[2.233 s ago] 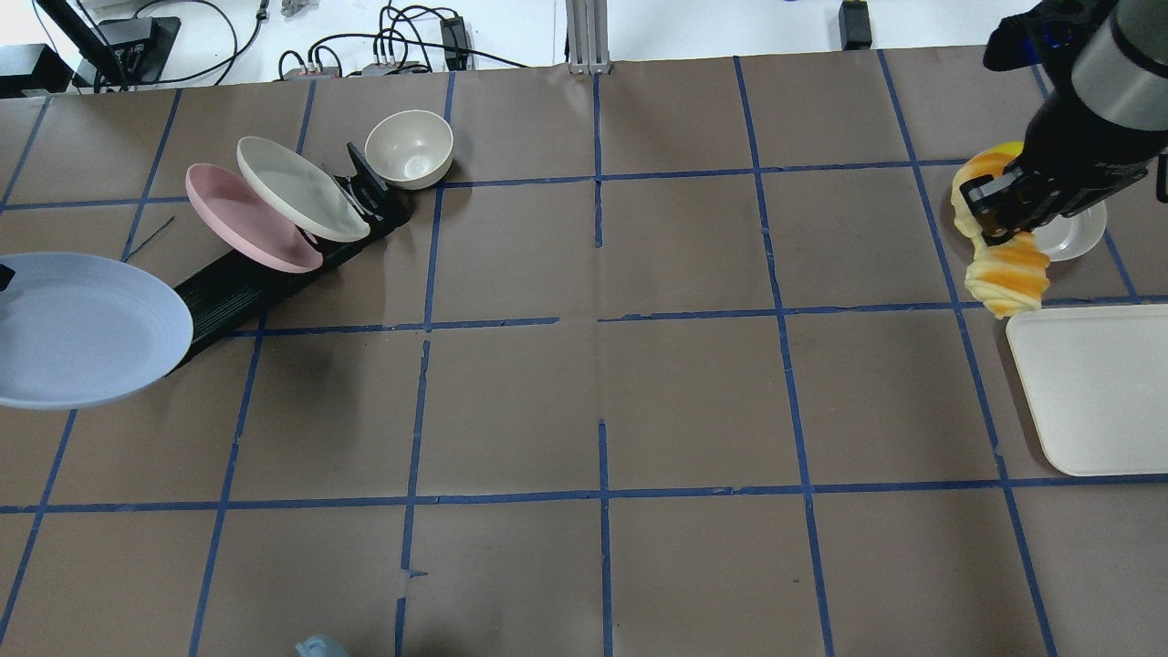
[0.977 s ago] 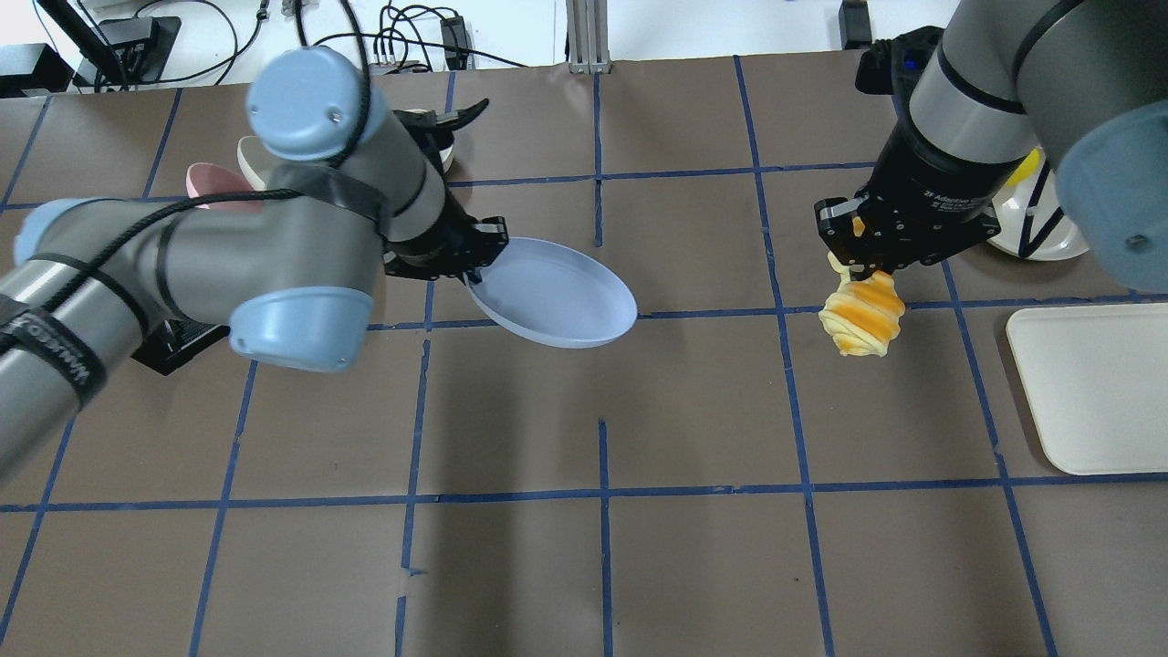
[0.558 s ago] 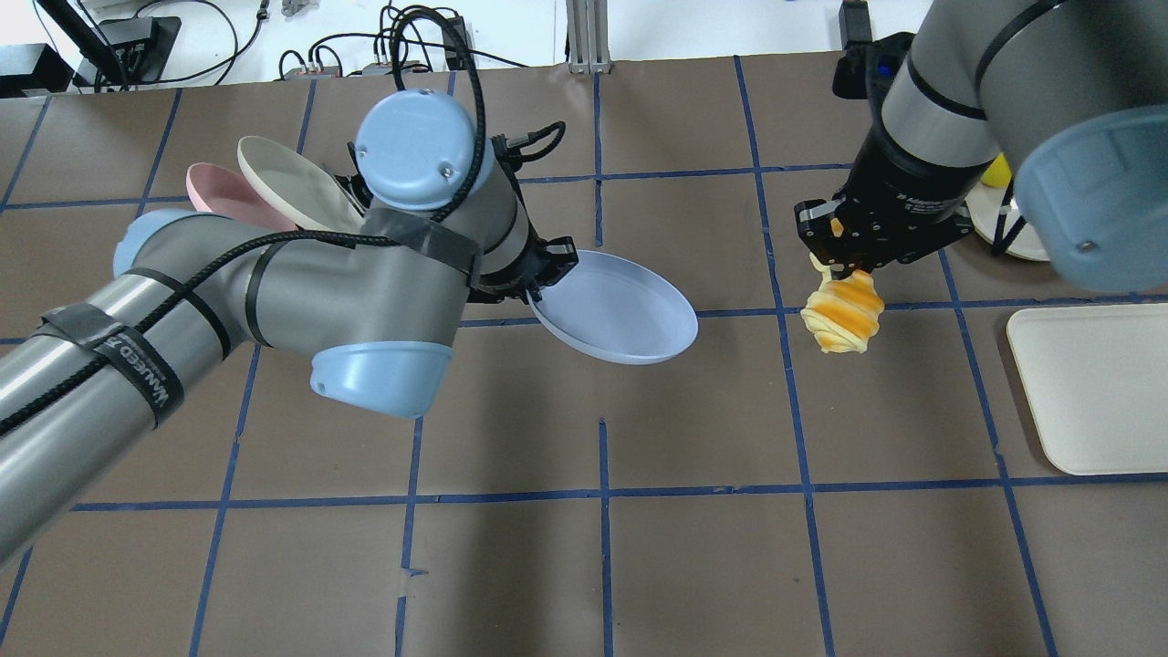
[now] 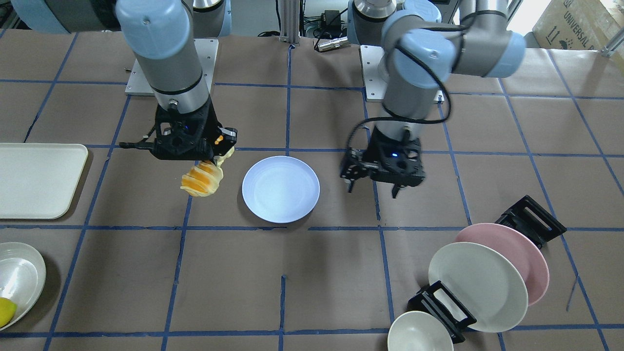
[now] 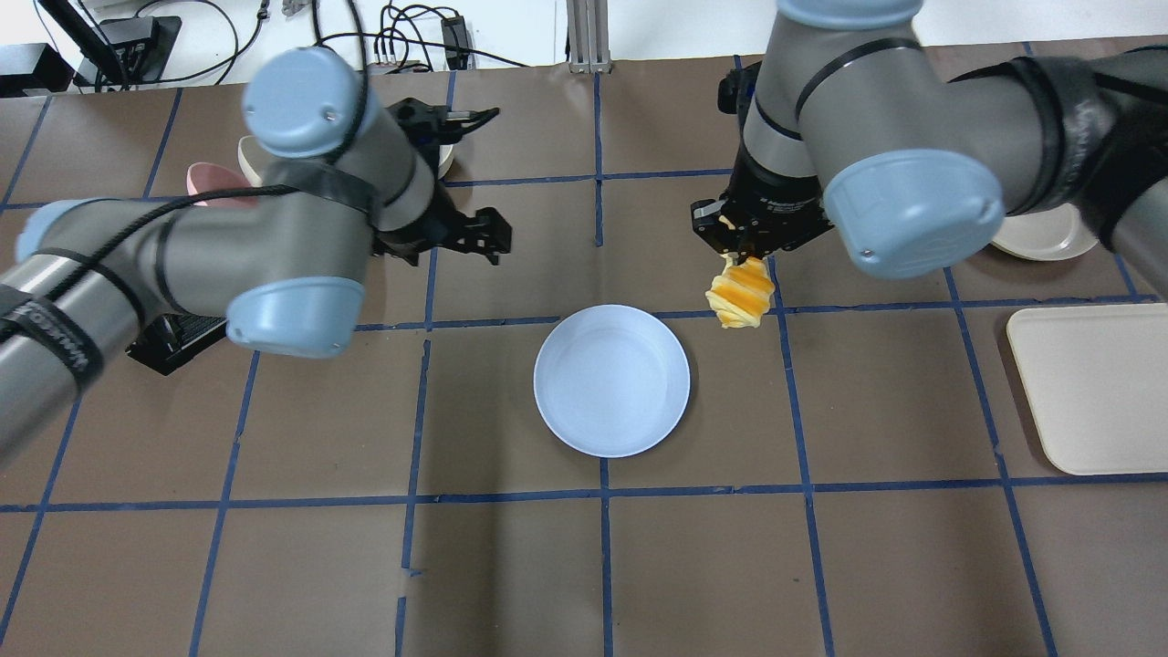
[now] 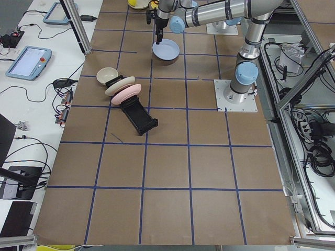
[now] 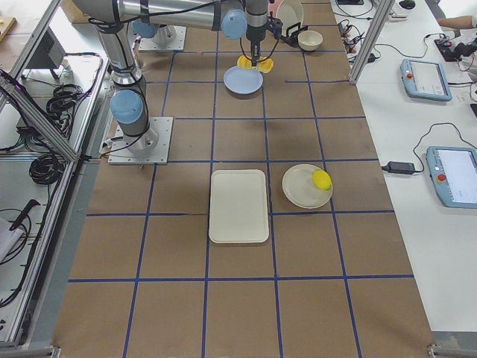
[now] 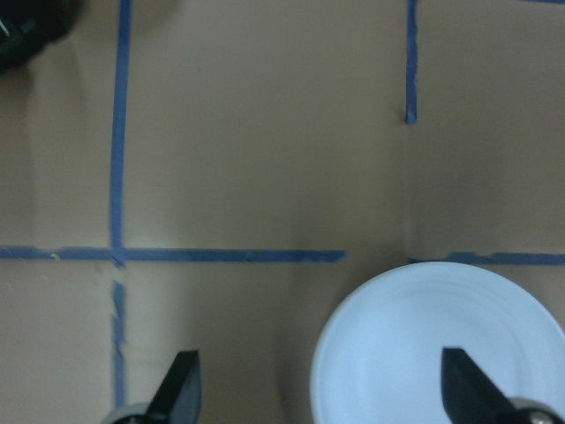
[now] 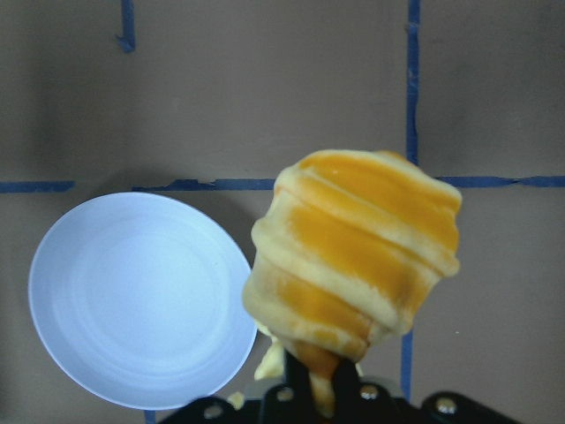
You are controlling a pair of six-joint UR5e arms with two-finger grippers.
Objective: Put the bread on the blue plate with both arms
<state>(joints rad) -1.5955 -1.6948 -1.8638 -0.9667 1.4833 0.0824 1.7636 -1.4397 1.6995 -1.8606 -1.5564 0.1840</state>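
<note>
The blue plate (image 5: 611, 381) lies flat on the table's middle; it also shows in the front view (image 4: 281, 189). My left gripper (image 4: 372, 190) is open and empty, hovering above the table beside the plate on my left; the left wrist view shows its two spread fingertips (image 8: 181, 393) with the plate's rim (image 8: 353, 353) between them. My right gripper (image 5: 744, 248) is shut on one end of the striped bread (image 5: 741, 294), which hangs down above the table just beyond the plate's far right rim. The right wrist view shows the bread (image 9: 353, 256) beside the plate (image 9: 132, 300), apart from it.
A black rack (image 4: 531, 219) at my far left holds a pink plate (image 4: 521, 248) and a cream plate (image 4: 477, 285), with a cream bowl (image 4: 419, 334) beyond. A cream tray (image 5: 1095, 388) and a white dish (image 4: 19, 282) with a yellow fruit (image 4: 5, 312) lie on my right.
The left gripper carried the blue plate to the table's middle, let it go flat on the table and drew back left. The right gripper moved the bread left, up to the plate.
</note>
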